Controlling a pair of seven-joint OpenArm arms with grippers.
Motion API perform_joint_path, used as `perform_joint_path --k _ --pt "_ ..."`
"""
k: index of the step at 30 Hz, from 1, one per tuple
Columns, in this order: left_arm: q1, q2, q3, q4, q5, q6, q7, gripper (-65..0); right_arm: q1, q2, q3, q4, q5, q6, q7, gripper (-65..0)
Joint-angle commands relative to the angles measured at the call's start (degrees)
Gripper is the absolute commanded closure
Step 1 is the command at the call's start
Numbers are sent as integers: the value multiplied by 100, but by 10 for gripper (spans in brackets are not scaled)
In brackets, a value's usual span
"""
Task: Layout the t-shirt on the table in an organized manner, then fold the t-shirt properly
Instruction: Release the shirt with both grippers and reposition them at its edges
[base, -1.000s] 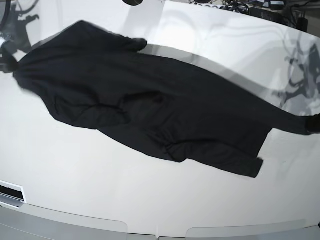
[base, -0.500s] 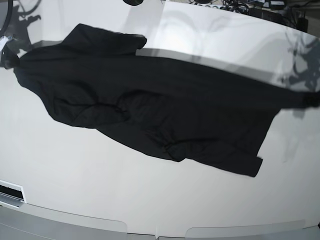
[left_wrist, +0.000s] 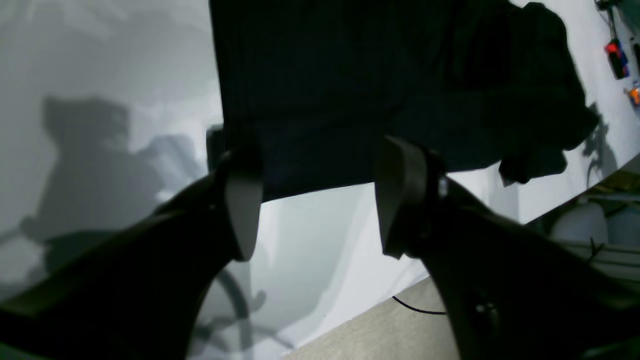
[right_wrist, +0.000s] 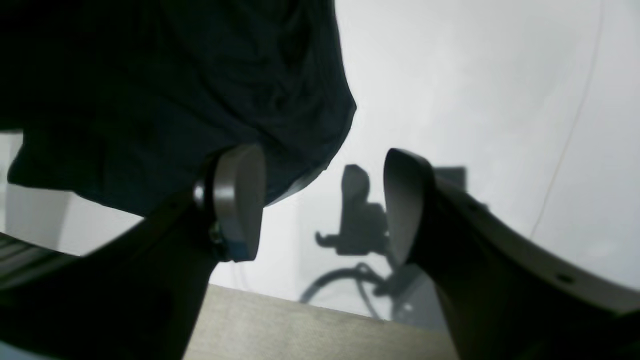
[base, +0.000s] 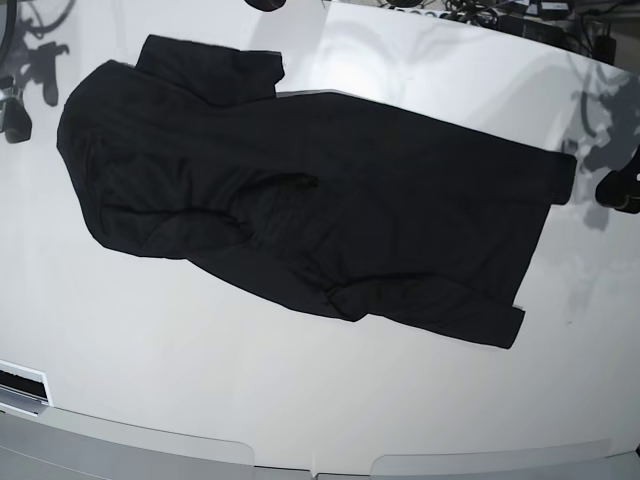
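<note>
White table (base: 200, 380), black t-shirt (base: 330, 210) spread flat, both end effectors apart, empty

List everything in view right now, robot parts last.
t-shirt: one, black, lying stretched diagonally across the middle of the table, partly bunched near its centre.
table: one, glossy white, under the shirt.
cables and gear: several, dark, beyond the table's far edge.
small tools: a few, red and orange, at the top right of the left wrist view.
left gripper: one, dark with pale pads, open, at the shirt's straight edge, holding nothing.
right gripper: one, dark with pale pads, open, beside the shirt's rounded end, holding nothing.
</note>
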Motion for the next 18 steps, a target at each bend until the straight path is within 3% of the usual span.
perform_joint_path --k 1,4,6,13,18 --pt "-55 -173 -70 68 -144 -30 -92 -367 -24 105 118 85 254 -20 -42 -391" --pt "-52 -170 -70 68 -146 -30 -96 -367 -232 -74 155 85 890 -9 -135 -391" --pt "-52 -151 -70 68 -146 -30 -96 -367 -413 -369 140 81 1088 192 -135 -391" --pt "-85 -59 -70 68 -166 -30 -190 -367 -715 -1394 -83 -151 1058 262 -85 -391" --pt "-83 55 -70 68 -116 -30 -203 -367 -713 -1810 -323 -999 820 385 457 -391"
